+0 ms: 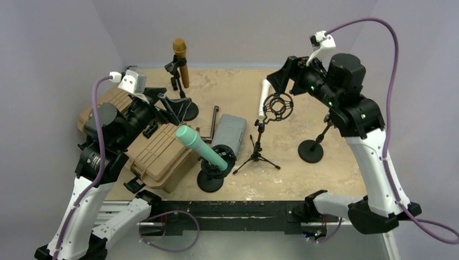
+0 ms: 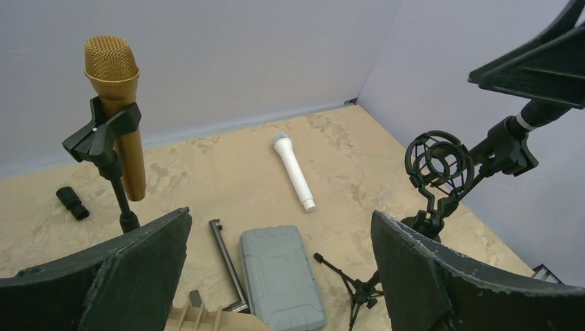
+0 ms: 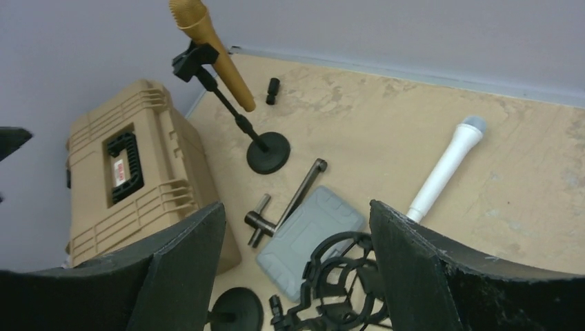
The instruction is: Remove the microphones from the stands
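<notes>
Far left in the top view, my left gripper hangs over the tan case, fingers spread wide with nothing between them. Its wrist view looks across the tabletop.

At upper left of the frame the gold mic stands upright, clipped in its stand. At lower centre the teal mic sits slanted in a clip on a round-base stand, head toward the upper left. These two are still mounted. Just right of the teal mic lies a grey case.

Right of centre stands a tripod with a shock mount, whose ring looks empty. The white mic lies flat on the tabletop beyond it, free of any stand. My right gripper hovers above the mount, fingers apart and holding nothing. A stand holding a black mic sits lower right.

I expect any of these mics to be rigid, smooth-barrelled and head-heavy, with a mesh grille that would dent under a squeeze. I would pinch the barrel across its width, close to the clip, and draw it out along its own axis. The stands look light enough to tip or drag if I pull sideways.
</notes>
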`<act>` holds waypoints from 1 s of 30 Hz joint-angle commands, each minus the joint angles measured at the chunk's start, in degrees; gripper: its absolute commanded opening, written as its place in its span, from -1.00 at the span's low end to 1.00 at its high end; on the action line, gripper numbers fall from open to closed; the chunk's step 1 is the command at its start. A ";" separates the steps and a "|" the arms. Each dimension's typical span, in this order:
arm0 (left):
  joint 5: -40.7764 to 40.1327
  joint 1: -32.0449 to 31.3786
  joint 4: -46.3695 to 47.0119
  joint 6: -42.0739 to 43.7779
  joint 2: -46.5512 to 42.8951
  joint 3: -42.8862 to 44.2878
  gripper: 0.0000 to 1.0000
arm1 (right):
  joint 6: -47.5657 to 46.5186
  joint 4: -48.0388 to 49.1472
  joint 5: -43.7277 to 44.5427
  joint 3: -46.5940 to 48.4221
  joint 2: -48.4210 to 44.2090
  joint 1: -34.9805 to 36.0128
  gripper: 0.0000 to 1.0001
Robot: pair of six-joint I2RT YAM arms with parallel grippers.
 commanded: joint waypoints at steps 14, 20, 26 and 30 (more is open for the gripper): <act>-5.55 -0.21 1.73 -0.38 -0.84 -0.29 1.00 | 20.94 11.50 -19.32 -34.37 -21.52 0.04 0.42; -11.40 -0.16 1.95 -0.86 -2.29 -1.34 1.00 | 16.31 13.90 -14.71 -44.16 -23.22 -0.01 0.36; -5.47 -0.16 2.12 -0.16 -2.08 -0.31 1.00 | 10.26 16.33 -22.33 -47.56 -26.52 0.36 0.43; 3.75 -0.16 0.53 -0.36 -0.36 3.90 1.00 | 12.87 12.28 -14.64 -49.34 -29.40 0.34 0.47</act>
